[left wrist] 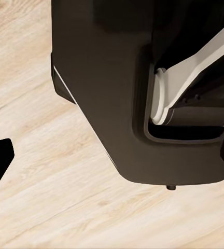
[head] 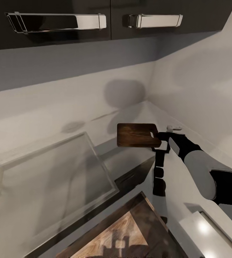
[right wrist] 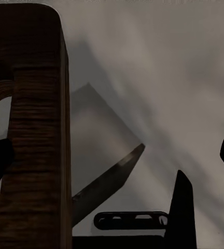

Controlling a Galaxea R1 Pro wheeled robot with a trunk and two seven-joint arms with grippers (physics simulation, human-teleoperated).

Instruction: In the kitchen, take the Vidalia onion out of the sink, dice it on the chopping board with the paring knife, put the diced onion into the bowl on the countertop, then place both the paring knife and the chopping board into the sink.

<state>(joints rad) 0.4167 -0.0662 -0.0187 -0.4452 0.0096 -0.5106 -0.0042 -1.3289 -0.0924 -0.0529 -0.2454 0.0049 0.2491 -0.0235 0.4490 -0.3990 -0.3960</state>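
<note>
Flooring of pale wood planks (left wrist: 44, 171) lies under your left wrist camera beside the robot's dark base (left wrist: 107, 88); whether the left tool is spread or pressed together cannot be told. From the head view, your right arm reaches from 4 o'clock toward centre, and the right tool (head: 158, 138) is spread open by the dark brown rectangular wooden chopping board (head: 136, 135) at its handle-slot end, not pinching it. At 8 o'clock sits the steel-rimmed rectangular sink (head: 58, 172). Your right wrist view shows the board (right wrist: 37, 155) close by the dark fingers (right wrist: 182, 207). Farther off, dark wall cupboards with chrome bar handles (head: 57, 21) hang at 12 o'clock.
</note>
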